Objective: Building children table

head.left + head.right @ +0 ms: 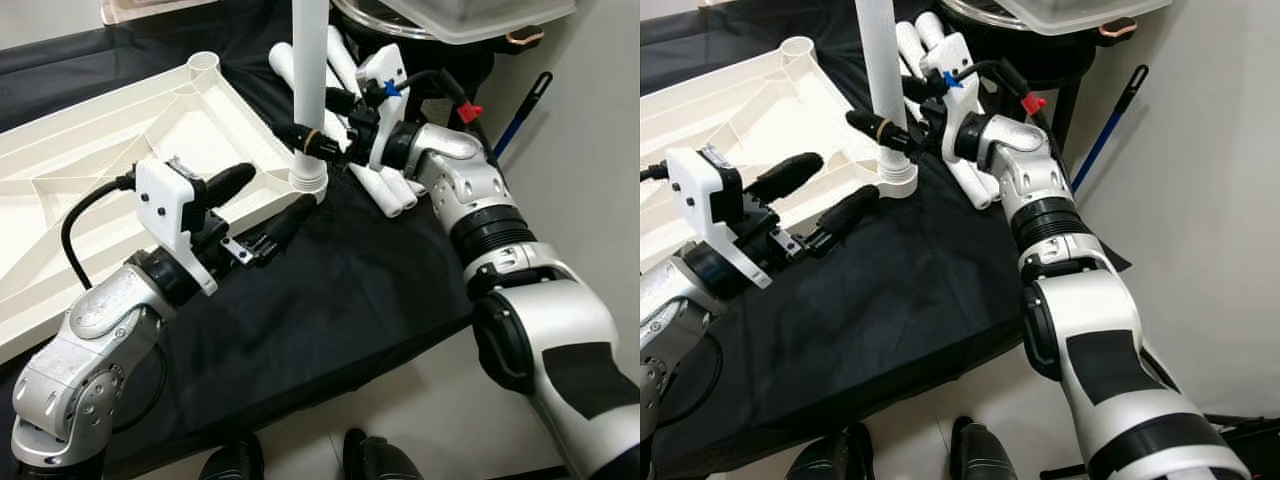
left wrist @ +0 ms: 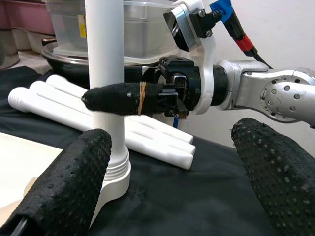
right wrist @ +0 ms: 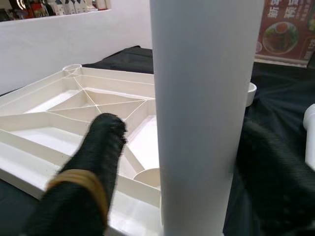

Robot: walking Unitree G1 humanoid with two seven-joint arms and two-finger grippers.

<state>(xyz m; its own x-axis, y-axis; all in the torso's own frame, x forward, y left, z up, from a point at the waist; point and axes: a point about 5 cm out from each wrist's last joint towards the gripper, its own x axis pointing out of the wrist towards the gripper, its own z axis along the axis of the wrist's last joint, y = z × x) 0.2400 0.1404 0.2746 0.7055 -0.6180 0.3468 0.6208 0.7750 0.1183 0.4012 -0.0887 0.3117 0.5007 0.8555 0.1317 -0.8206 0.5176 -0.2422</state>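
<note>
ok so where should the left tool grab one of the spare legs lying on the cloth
Mid-shaft on the nearest of the spare legs, probably from above, fingers straddling its width. They lie flat and touching side by side on the black cloth, so only the outer one has a free side. The left tool is open.

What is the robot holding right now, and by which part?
The right gripper is open around the upright white table leg low on its shaft, just above the corner socket. The left gripper is open, holding nothing.
</note>
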